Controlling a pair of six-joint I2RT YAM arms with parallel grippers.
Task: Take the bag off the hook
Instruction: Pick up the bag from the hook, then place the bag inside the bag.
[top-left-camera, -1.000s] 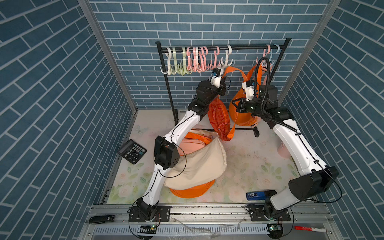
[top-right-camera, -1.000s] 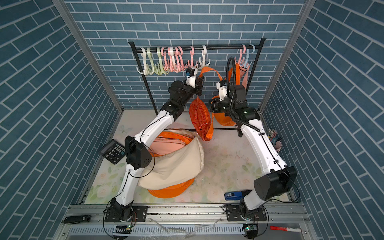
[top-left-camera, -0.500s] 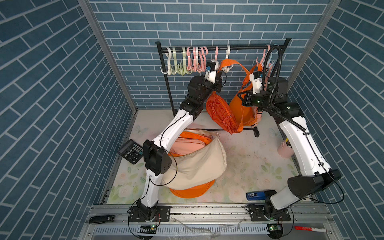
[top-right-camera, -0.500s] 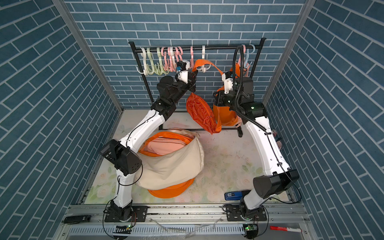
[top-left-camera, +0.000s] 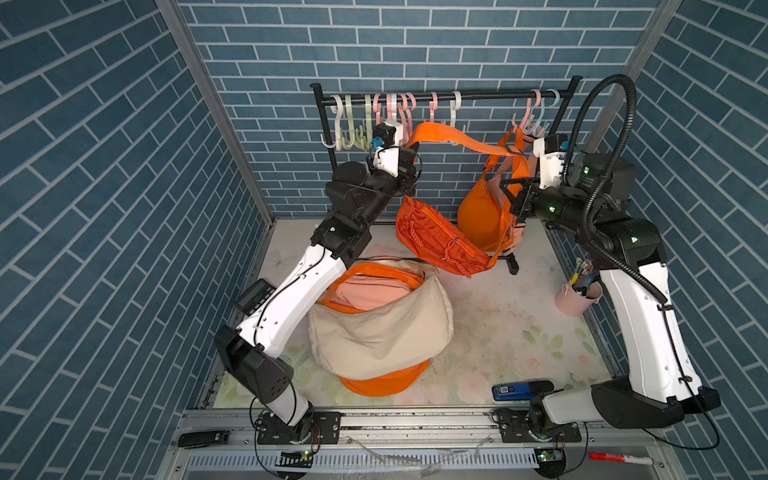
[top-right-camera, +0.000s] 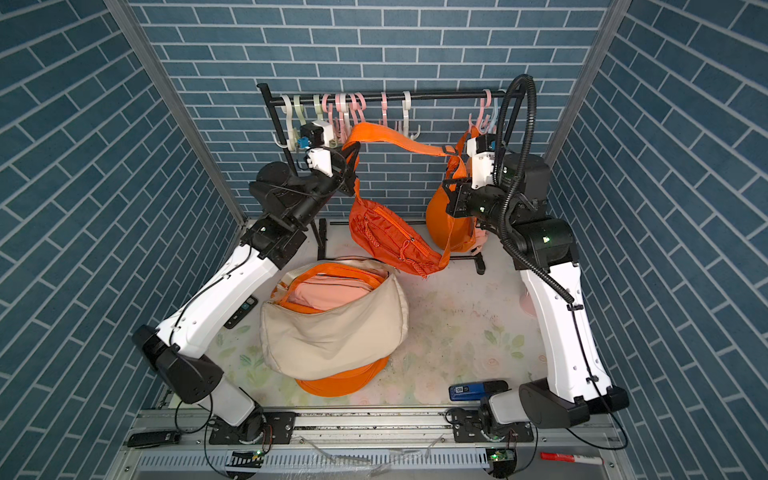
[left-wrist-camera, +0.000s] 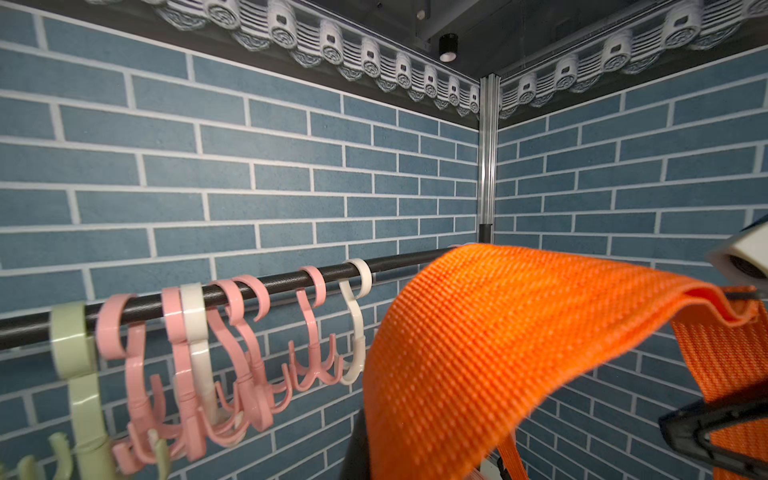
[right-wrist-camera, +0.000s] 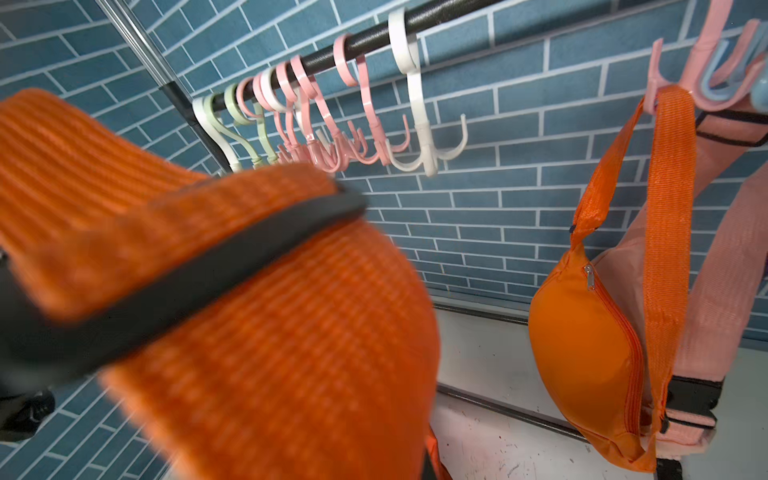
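Note:
The red-orange bag (top-left-camera: 436, 243) (top-right-camera: 390, 237) hangs tilted in mid-air in front of the rack, above the floor. Its wide orange strap (top-left-camera: 457, 139) (left-wrist-camera: 478, 332) arches between my two grippers. My left gripper (top-left-camera: 409, 160) (top-right-camera: 351, 166) is shut on one end of the strap. The other end runs down through my right gripper (top-left-camera: 509, 191) (top-right-camera: 451, 195), which is shut on it. Beside the strap, the white hook (left-wrist-camera: 353, 332) (right-wrist-camera: 424, 137) is bare, and the strap touches no hook. In both wrist views the strap hides part of the jaws.
The black rail (top-left-camera: 478, 96) carries several pink, white and green hooks. A second orange bag (top-left-camera: 478, 216) (right-wrist-camera: 582, 332) and a pink bag behind it hang at the rail's right end. A beige bag (top-left-camera: 378, 332) lies on the floor. On the floor are a pink cup (top-left-camera: 577, 297), a calculator (top-left-camera: 253, 295) and a blue device (top-left-camera: 519, 390).
Both grippers rose and drew apart, the left one leftward and the right one rightward. The strap stretched out between them, and the bag swung from hanging straight to tilted.

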